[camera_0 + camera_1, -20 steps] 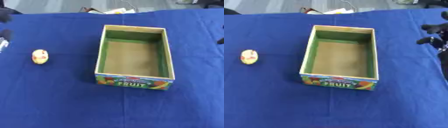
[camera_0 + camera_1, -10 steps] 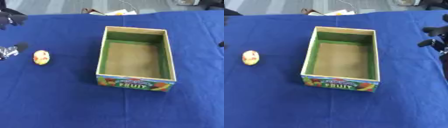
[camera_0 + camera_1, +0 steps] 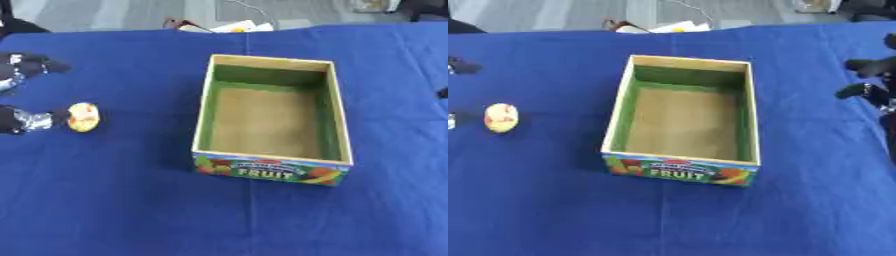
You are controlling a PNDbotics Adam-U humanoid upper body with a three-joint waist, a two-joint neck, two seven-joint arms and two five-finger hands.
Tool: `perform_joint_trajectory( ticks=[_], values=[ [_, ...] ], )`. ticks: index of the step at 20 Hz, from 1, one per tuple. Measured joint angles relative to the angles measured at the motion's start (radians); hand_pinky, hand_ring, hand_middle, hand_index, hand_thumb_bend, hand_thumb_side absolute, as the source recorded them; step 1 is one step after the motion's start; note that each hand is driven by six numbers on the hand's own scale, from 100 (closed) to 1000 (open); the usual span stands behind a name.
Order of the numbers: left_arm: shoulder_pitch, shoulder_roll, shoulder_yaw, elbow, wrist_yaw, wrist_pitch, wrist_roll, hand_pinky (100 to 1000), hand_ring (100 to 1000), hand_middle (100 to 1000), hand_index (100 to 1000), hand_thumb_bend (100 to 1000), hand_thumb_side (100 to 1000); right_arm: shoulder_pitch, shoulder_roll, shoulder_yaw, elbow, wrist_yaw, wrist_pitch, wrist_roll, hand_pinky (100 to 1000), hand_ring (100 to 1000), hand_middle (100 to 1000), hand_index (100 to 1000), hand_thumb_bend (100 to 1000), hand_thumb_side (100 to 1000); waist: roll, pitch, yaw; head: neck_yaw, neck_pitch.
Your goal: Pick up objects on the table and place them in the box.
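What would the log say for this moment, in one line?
left hand: open beside yellow object | right hand: idle at right edge | box: empty

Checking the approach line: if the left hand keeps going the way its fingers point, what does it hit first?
Likely the small yellow object: the left hand points right at it from the table's left edge, almost touching. The fruit box lies further along. Height is hard to judge.

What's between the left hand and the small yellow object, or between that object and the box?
Nothing visible. The left hand sits right beside the yellow object on its left side, with no item between them. From the object to the box there is only bare blue tablecloth; the box's near wall is the one thing to clear.
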Motion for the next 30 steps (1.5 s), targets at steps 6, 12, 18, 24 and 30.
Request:
perform_joint_trajectory(
  ticks=[6, 12, 18, 24, 30],
  values=[
    [-0.042, -0.005, -0.035, 0.089, 0.06, 0.008, -0.099, 695, 864, 899, 1000, 366, 965, 0.0, 0.0, 0.003, 0.0, 0.004, 0.002, 0.002, 577, 781, 571, 875, 100, 1000, 0.002, 0.001, -0.003, 0.006, 0.0],
    [-0.081, -0.015, -0.055, 0.167, 0.043, -0.003, -0.137, 692, 866, 896, 1000, 576, 1000, 0.0, 0.0, 0.003, 0.0, 0.011, 0.003, 0.003, 577, 778, 569, 874, 100, 1000, 0.005, 0.006, -0.008, 0.011, 0.0],
    [-0.112, -0.035, -0.058, 0.24, -0.016, -0.017, -0.112, 686, 862, 892, 1000, 661, 1000, 0.0, 0.001, 0.004, 0.0, 0.019, 0.005, 0.005, 577, 777, 567, 873, 100, 1000, 0.007, 0.013, -0.011, 0.014, -0.004],
    [-0.141, -0.064, -0.06, 0.306, -0.07, -0.029, -0.069, 681, 854, 884, 1000, 641, 1000, -0.001, 0.005, 0.009, 0.0, 0.032, 0.009, 0.009, 578, 777, 566, 872, 100, 1000, 0.008, 0.022, -0.016, 0.02, -0.006],
    [-0.169, -0.09, -0.06, 0.347, -0.111, -0.026, -0.03, 677, 849, 878, 1000, 598, 1000, -0.003, 0.011, 0.009, 0.0, 0.044, 0.01, 0.017, 578, 777, 565, 872, 100, 1000, 0.007, 0.032, -0.019, 0.027, -0.014]
  ],
)
